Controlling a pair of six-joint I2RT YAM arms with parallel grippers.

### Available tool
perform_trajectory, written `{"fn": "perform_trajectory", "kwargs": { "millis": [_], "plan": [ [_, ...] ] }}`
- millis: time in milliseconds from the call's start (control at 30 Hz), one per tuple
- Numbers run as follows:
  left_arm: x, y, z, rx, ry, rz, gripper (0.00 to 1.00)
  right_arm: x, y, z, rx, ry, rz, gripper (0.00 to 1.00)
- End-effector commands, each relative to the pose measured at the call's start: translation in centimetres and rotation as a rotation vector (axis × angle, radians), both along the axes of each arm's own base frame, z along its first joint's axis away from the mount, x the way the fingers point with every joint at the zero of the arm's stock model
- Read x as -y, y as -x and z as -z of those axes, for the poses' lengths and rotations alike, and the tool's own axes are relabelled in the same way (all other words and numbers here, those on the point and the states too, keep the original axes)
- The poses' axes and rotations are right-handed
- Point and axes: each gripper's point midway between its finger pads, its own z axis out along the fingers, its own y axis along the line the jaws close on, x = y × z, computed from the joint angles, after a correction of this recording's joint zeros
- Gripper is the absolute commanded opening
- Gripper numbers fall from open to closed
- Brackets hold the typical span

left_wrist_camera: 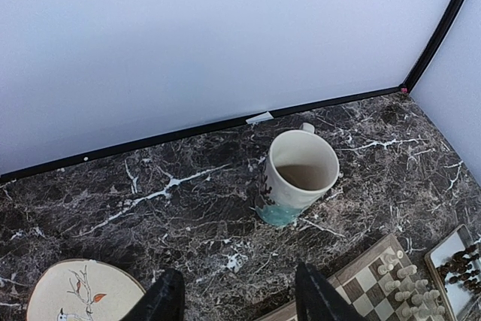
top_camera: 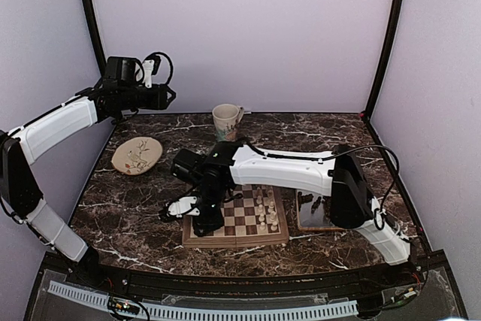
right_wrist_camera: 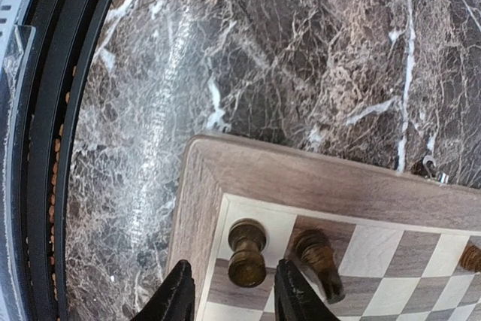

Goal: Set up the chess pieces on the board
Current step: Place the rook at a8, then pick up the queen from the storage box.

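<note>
While your right claw (right_wrist_camera: pixel 232 264) sits parted around a dark pawn (right_wrist_camera: pixel 246 249) at the board (right_wrist_camera: pixel 301 186) corner, your left claw (left_wrist_camera: pixel 239 270) hangs open; empty.

Chess pieces (right_wrist_camera: pixel 246 252) cream and dk brown; board (right_wrist_camera: pixel 301 186) lt/dk brown checks, pale border; table (right_wrist_camera: pixel 263 50) dk marble, wht veins.

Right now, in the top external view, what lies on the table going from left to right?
plate → chessboard → metal tray. The mug stands farther back within the chessboard's span, so it gets no place in the order.
</note>
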Motion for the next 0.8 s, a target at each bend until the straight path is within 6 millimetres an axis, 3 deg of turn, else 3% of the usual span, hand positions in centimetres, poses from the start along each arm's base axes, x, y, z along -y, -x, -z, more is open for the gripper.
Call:
{"fn": "perform_trajectory", "kwargs": {
  "millis": [0, 200, 400, 600, 767],
  "plan": [
    [0.4, -0.1, 0.0, -0.010, 0.013, 0.014, 0.52, 0.9, 0.3, -3.4, 0.029, -0.057, -0.003, 0.37],
    [1.3, -0.4, 1.6, -0.057, 0.037, 0.043, 0.51, 4.6, -0.6, -5.4, 0.014, -0.064, 0.026, 0.38],
    [1.9, -1.2, 4.0, -0.113, 0.047, 0.046, 0.48, 10.7, -1.4, -6.5, -0.063, -0.067, 0.109, 0.38],
    [5.9, -0.3, 6.0, -0.138, 0.017, 0.189, 0.44, 19.4, -6.1, -6.1, -0.080, -0.070, 0.340, 0.36],
    [10.9, 2.4, 7.7, -0.130, -0.116, 0.320, 0.45, 28.1, -11.5, -5.9, -0.002, -0.078, 0.644, 0.34]
  ]
}}
